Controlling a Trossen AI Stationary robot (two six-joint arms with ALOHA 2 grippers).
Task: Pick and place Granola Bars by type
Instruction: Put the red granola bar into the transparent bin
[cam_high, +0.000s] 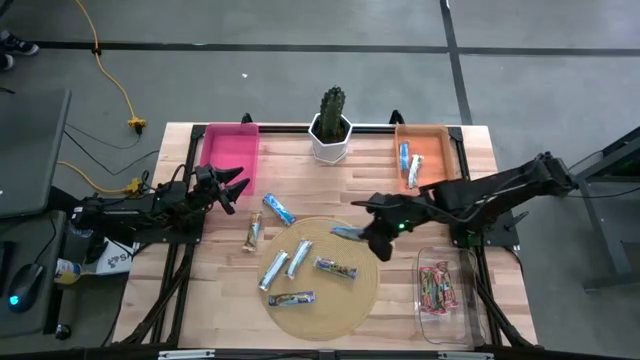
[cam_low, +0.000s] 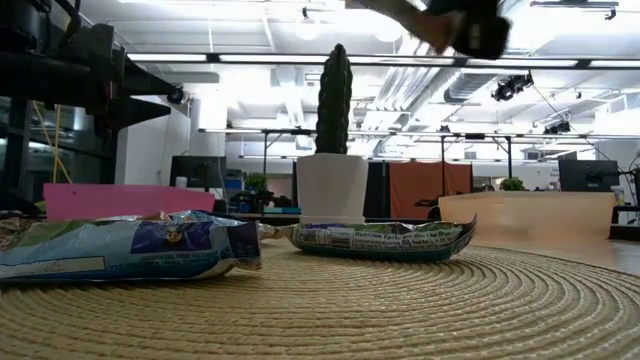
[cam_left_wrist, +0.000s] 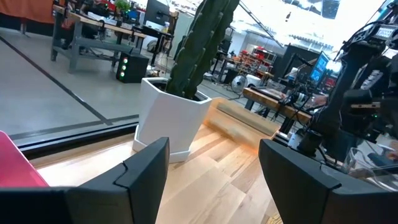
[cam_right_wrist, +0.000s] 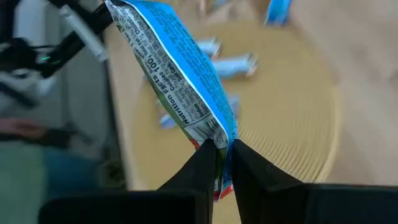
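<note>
My right gripper (cam_high: 362, 236) hovers over the round woven mat's far right part, shut on a blue-and-white granola bar (cam_high: 346, 232). Several more bars lie flat on the mat (cam_high: 330, 300), among them one (cam_high: 275, 268) and another (cam_high: 335, 267). A blue bar (cam_high: 279, 208) and a tan bar (cam_high: 252, 233) lie on the wood left of the mat. A blue bar and a mostly white bar lie in the orange bin, and pink-red ones (cam_high: 437, 285) in the clear bin. My left gripper (cam_high: 238, 188) waits open near the pink bin (cam_high: 232, 152), touching nothing. My right gripper pinches the blue-and-white bar by one crimped end (cam_right_wrist: 214, 138) between its two fingers (cam_right_wrist: 199, 168). The rest of the wrapper (cam_right_wrist: 171, 68) stretches out beyond the fingertips. The bar is lifted clear above the mat.
A cactus in a white pot (cam_high: 331, 128) stands at the far edge between the pink bin and the orange bin (cam_high: 440, 140). The clear bin (cam_high: 465, 310) sits at the near right. Bare wood shows left of the mat and at the near left corner.
</note>
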